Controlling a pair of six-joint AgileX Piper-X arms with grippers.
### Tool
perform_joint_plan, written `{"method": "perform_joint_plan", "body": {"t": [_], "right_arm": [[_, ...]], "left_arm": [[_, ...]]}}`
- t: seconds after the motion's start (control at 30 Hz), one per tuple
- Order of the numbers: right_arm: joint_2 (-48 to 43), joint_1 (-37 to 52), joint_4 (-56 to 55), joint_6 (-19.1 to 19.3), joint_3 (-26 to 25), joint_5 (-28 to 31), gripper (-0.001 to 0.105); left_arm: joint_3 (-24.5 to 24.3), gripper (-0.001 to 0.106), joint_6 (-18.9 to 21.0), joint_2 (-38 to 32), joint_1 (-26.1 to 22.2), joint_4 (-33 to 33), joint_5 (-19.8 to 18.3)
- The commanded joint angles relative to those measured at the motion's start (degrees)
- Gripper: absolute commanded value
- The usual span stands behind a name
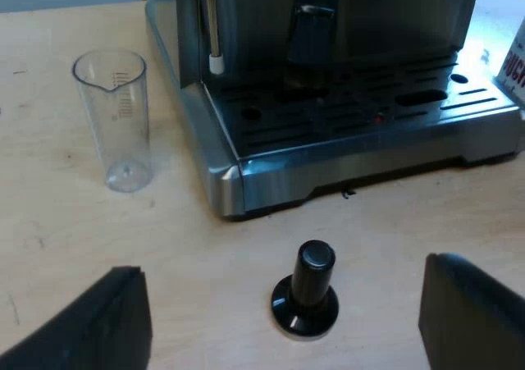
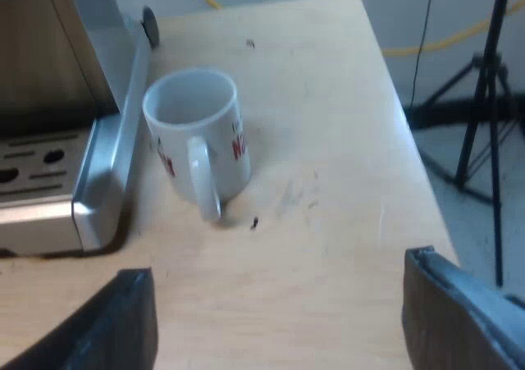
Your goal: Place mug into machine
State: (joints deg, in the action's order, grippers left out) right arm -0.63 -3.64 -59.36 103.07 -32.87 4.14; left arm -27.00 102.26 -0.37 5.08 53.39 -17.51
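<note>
A white mug (image 2: 199, 137) with red print stands upright on the wooden table, close beside the espresso machine's drip tray (image 2: 49, 189), its handle turned toward my right gripper (image 2: 279, 321). That gripper is open and hangs short of the mug with nothing between its fingers. My left gripper (image 1: 283, 325) is open too, low over the table before the espresso machine (image 1: 328, 66). A tamper with a black knob (image 1: 307, 292) stands between its fingers, untouched. The slotted drip tray (image 1: 361, 111) under the spout is bare.
A clear measuring glass (image 1: 115, 120) stands upright on the table beside the machine. A steam wand (image 1: 213, 34) hangs at the machine's side. Beyond the mug the table edge (image 2: 406, 132) drops to a floor with a tripod stand (image 2: 484, 124).
</note>
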Motion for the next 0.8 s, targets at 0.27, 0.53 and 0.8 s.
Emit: {"method": "perform_joint_plan", "body": {"t": [0.27,0.53,0.8], "right_arm": [[-2.1,0.1,0.3,2.7,-4.1,-0.8,0.064],[2.9,0.1,0.3,4.3,-7.0,-4.1,0.064],[12.2,0.1,0.4,9.9,-12.0,-6.2,0.064]], "left_arm": [[-5.1,0.069,-0.8,0.7,6.8,-1.5,-0.8],[-8.0,0.069,-1.4,7.1,11.6,-9.0,-0.8],[-9.3,0.069,-2.0,14.9,15.7,-15.7,-4.2]]}}
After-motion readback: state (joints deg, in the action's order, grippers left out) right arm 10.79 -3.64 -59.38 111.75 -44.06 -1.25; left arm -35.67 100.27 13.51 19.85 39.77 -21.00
